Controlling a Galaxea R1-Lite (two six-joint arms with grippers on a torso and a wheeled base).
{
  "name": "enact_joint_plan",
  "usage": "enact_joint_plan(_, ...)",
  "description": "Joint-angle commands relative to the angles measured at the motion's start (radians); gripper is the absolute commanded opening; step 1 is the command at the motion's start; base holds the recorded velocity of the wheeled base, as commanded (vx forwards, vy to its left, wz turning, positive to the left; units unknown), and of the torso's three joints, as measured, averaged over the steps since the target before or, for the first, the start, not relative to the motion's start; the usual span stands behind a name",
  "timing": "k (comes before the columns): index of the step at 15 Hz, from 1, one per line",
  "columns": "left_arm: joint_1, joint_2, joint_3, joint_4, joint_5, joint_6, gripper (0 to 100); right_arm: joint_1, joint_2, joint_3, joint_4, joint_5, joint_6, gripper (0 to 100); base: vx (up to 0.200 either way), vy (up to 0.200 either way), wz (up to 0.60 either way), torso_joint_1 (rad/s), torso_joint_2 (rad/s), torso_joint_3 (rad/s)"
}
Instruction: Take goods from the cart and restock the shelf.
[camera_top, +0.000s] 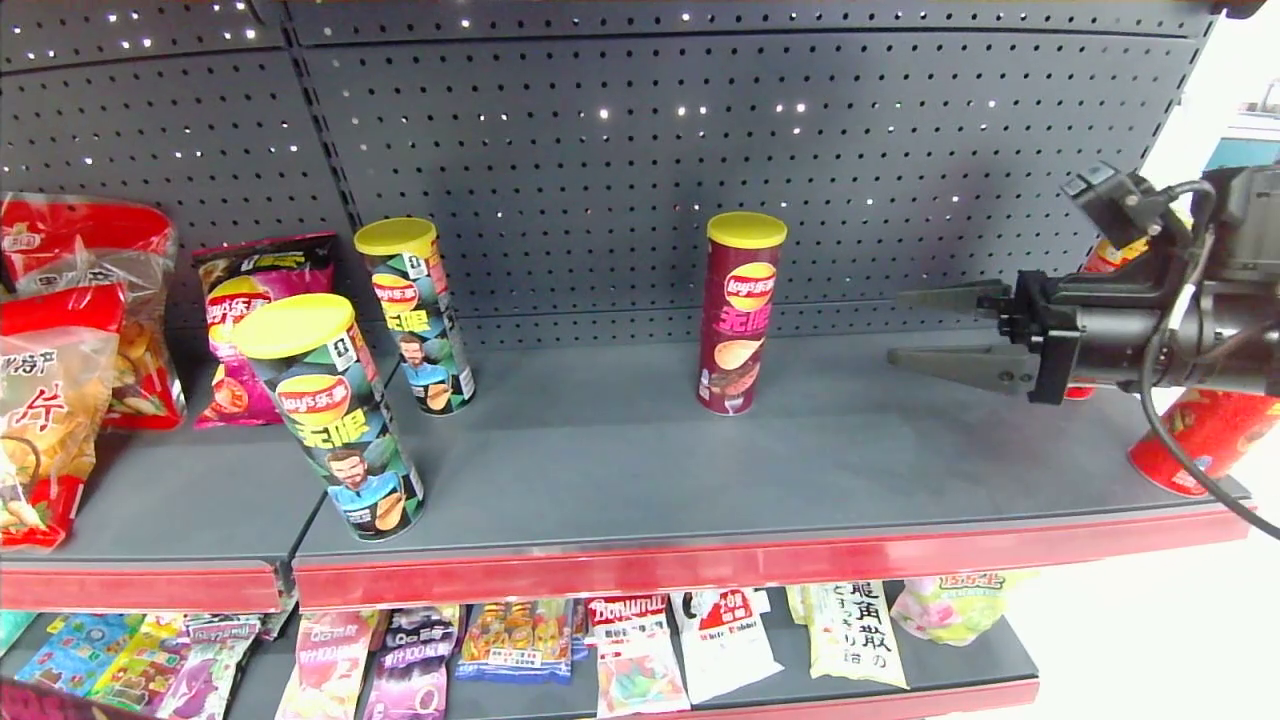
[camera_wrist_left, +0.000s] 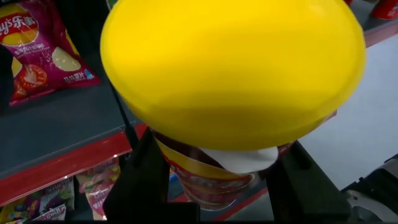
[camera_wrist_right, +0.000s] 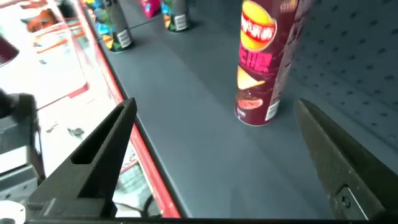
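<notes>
One yellow-lidded can (camera_wrist_left: 230, 68) in left claw (camera_wrist_left: 227, 183), maroon can (camera_top: 741, 310) on shelf (camera_top: 800, 450)

Grey shelf (camera_top: 620, 470) (red front lip), bearing a maroon can (camera_top: 740, 315) upright ahead of the right gripper (camera_top: 893, 325), two dark cans (camera_top: 330, 415) farther beyond, snack bags (camera_top: 255, 320) past those.

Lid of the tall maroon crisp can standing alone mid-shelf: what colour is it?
Yellow lid, on the maroon can; clearest in the head view.
</notes>
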Motion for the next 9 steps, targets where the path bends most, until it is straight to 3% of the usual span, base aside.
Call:
enact_joint_plan(1,0.000,0.017,0.000,0.000,0.001,0.001,0,0.000,0.147,-0.078,0.000,0.036,-0.010,100,0.000,0.000,0.00,0.000,0.00,0.000)
enact_joint_plan(6,0.002,0.014,-0.003,-0.003,0.002,0.002,0,0.063,0.342,-0.314,0.002,0.041,-0.013,100,0.000,0.000,0.00,0.000,0.00,0.000)
enact_joint_plan(9,0.002,0.015,-0.003,-0.004,0.016,0.002,0,0.077,0.406,-0.387,0.000,0.042,-0.013,100,0.000,0.000,0.00,0.000,0.00,0.000)
